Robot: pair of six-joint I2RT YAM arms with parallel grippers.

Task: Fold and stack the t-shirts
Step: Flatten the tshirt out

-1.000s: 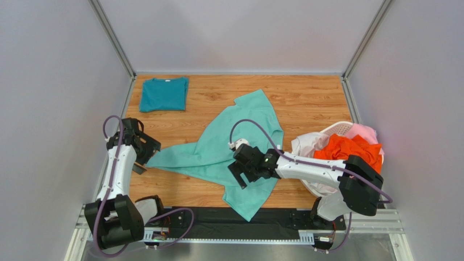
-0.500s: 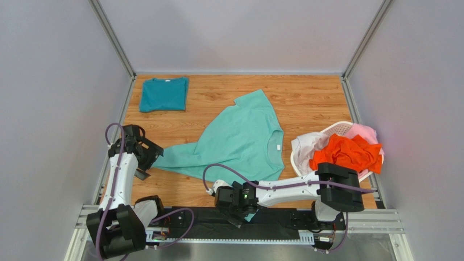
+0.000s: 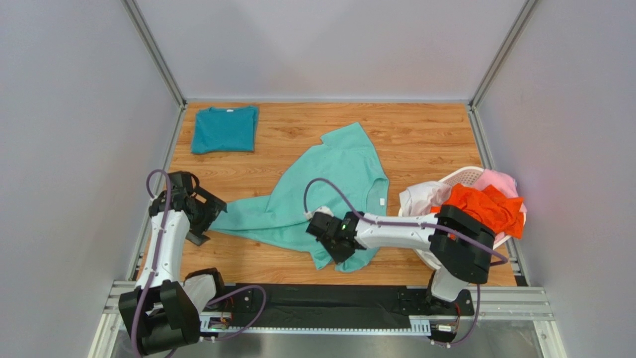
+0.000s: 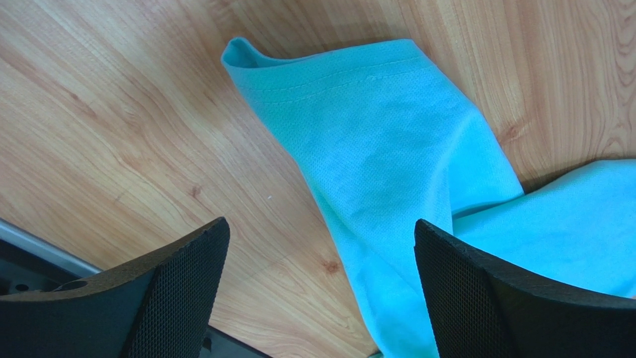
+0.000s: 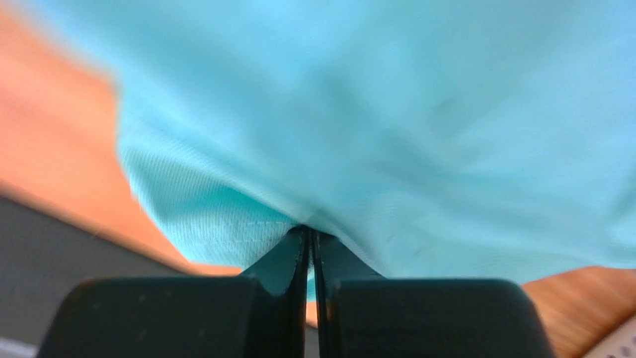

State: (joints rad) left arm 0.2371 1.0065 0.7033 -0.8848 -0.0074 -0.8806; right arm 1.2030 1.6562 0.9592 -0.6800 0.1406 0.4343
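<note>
Right gripper (image 5: 310,237) clamped on the near sleeve of the mint t-shirt (image 3: 337,183) — my left gripper (image 4: 319,231) sits wide apart over its hem end on the bench (image 3: 425,134).

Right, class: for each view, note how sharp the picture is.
Top view: sharp, evenly lit. Left wrist: crisp weave on the mint shirt and grain on the table. Right wrist: mostly blurred, cloth weave showing only near the gripper.

Rumpled mint t-shirt (image 3: 336,179) at centre; folded teal t-shirt (image 3: 224,128) in far-left corner.
</note>
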